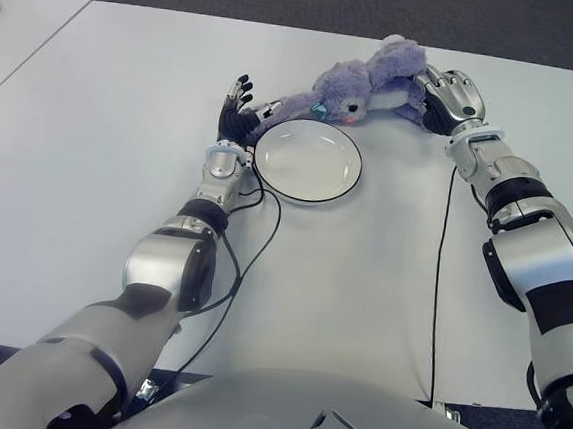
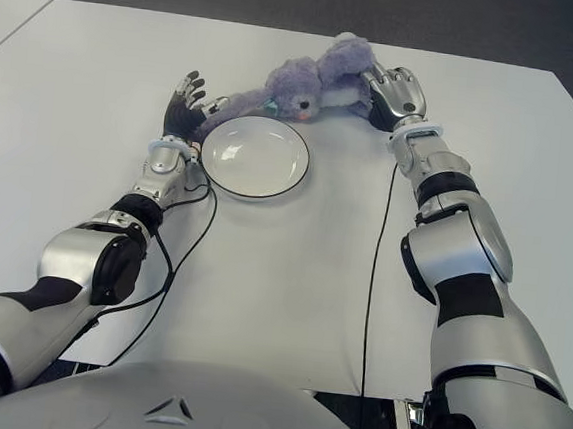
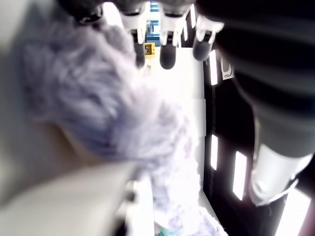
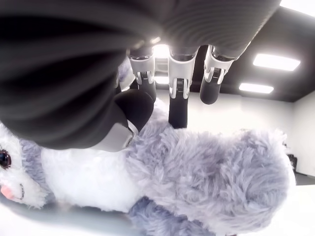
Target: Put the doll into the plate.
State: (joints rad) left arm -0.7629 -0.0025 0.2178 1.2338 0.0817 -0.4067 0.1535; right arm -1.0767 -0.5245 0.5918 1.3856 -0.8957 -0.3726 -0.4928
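Nearest the robot, a bare stretch of white table (image 1: pixel 361 281) runs out to the empty white plate (image 1: pixel 308 160), its dark rim just beside the left hand (image 1: pixel 237 110). That hand stands at the plate's left edge, fingers spread and upright, holding nothing, though its wrist view shows purple fur right against the palm side. Beyond the plate lies the purple doll (image 1: pixel 363 83), stretched across the table along the far rim, not yet inside it. At the doll's right end the right hand (image 1: pixel 445 100) lies over the plush; in its wrist view three fingers stick out straight above the fur and only the thumb presses in, so I judge the hold shallow at best. Lifted like that, the floppy body could slip free, or drag the rim and shove the plate.
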